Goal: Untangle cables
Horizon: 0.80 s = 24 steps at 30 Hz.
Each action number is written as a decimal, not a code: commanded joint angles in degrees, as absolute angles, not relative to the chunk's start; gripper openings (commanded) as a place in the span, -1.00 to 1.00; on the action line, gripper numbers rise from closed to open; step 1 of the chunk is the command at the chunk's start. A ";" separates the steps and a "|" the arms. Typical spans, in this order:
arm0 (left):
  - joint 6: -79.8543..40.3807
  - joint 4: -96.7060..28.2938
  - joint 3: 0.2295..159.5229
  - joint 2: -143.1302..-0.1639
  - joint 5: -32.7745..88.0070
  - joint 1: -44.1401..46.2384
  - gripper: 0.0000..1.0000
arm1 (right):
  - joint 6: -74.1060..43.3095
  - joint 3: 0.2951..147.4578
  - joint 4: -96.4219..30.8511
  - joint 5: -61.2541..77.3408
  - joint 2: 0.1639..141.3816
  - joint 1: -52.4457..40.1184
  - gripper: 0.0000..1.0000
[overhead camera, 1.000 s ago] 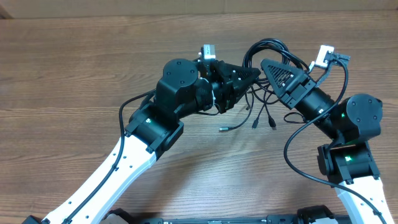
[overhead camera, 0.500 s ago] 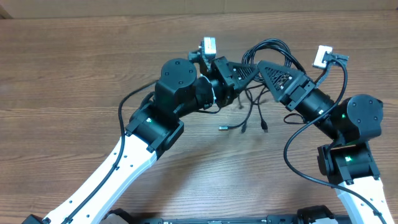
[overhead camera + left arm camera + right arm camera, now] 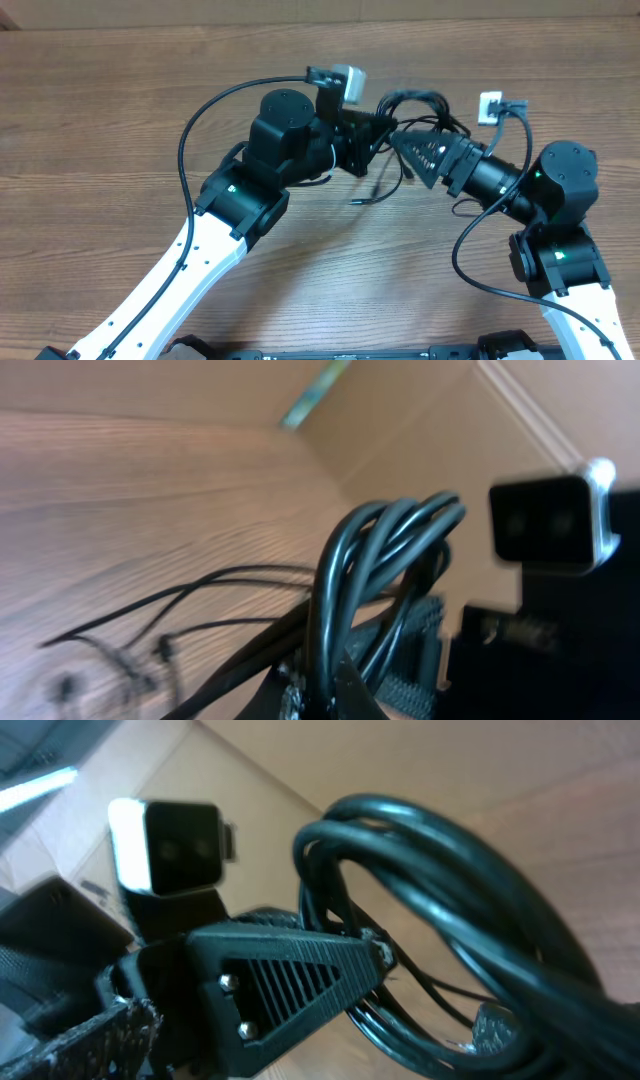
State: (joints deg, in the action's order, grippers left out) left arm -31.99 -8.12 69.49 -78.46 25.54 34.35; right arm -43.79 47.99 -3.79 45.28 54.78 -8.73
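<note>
Left gripper (image 3: 368, 140), pinched shut on the cables (image 3: 412, 103), bundle carried slightly toward 8 o'clock over the last second; loose plug ends (image 3: 366, 199) trailing at 6 o'clock. At 3 o'clock, right gripper (image 3: 422, 157), a moment ago clamped on the same bundle, now apparently spread wide, though blurred in its wrist view. Untangling judged barely begun: knot passed to one hand, strands not yet separated.
</note>
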 commanded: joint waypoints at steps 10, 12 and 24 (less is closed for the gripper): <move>-9.17 -13.39 70.26 -73.14 27.07 30.30 -0.92 | -24.12 48.82 -24.88 46.15 51.68 -8.95 1.00; -6.85 -13.52 70.26 -71.07 27.14 29.69 -0.92 | -23.14 48.82 -26.68 46.17 51.33 -8.95 1.00; 9.28 -32.75 70.24 -68.45 32.82 29.58 -0.92 | -1.74 48.84 -32.18 46.15 43.70 -8.95 1.00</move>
State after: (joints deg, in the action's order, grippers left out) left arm 6.02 -31.77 69.78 -68.77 31.16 29.63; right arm -7.77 47.99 -31.62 46.59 45.52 -8.71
